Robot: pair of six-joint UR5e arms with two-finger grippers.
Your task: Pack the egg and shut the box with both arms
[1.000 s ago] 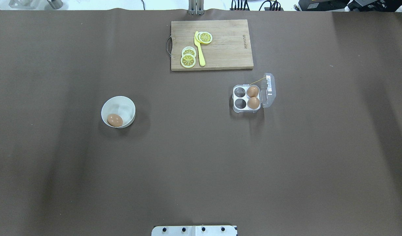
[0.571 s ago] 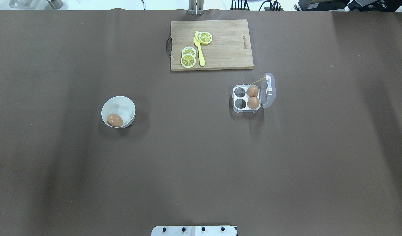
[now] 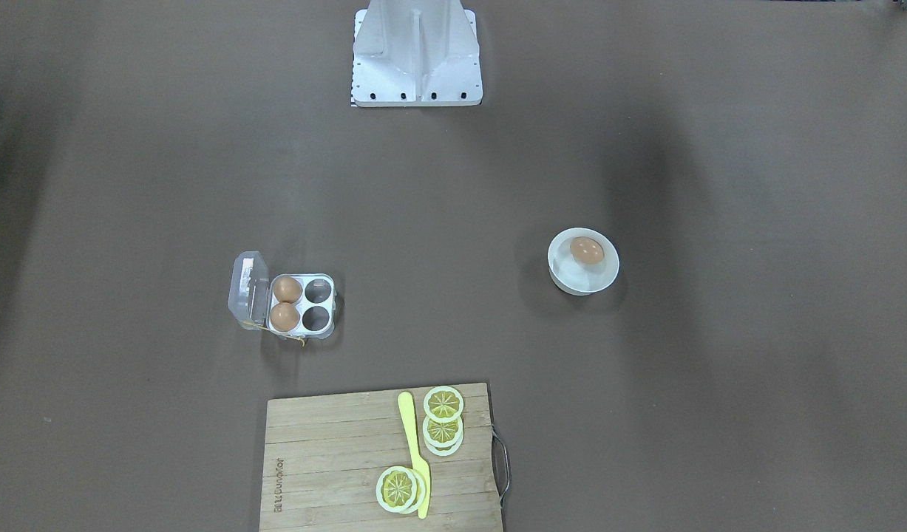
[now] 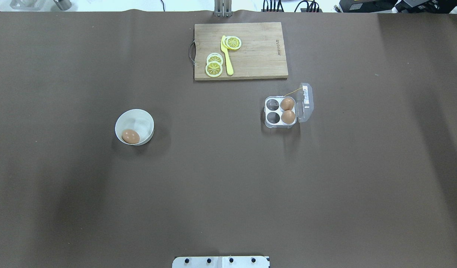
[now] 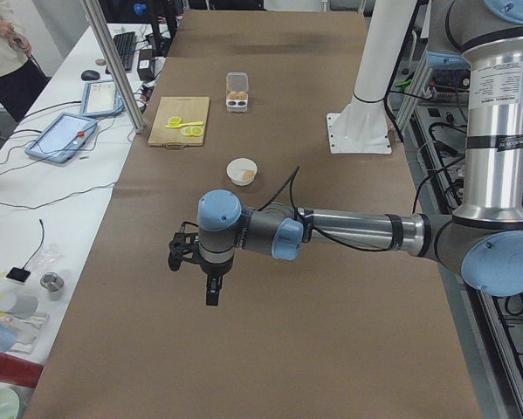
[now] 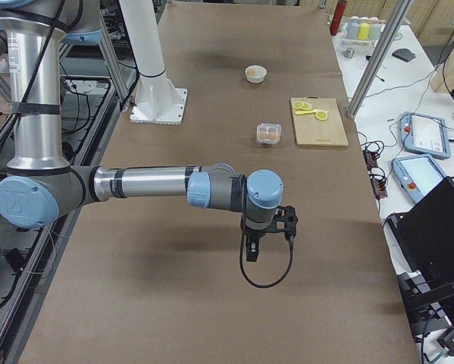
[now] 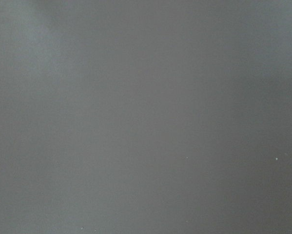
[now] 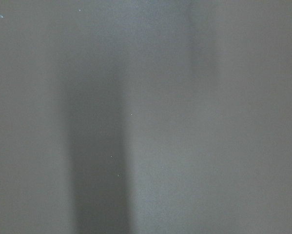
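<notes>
One orange-brown egg [image 4: 130, 136] lies in a round white bowl [image 4: 139, 117] on the table's left half; it also shows in the front view [image 3: 587, 250]. The clear four-cell box [image 4: 273, 117] stands open on the right half, lid [image 4: 305, 103] folded outward. Two eggs [image 4: 286, 104] [image 4: 288, 116] fill the cells next to the lid; the other two cells are empty. My left gripper [image 5: 210, 292] and right gripper [image 6: 252, 250] hang above bare table, far from egg and box. They show only in the side views, so I cannot tell whether they are open or shut.
A wooden cutting board [image 4: 258, 56] with lemon slices [image 4: 214, 69] and a yellow knife [image 4: 227, 56] lies at the far middle edge. The white stand base [image 3: 416, 66] sits at the robot's side. Both wrist views show only brown table cover.
</notes>
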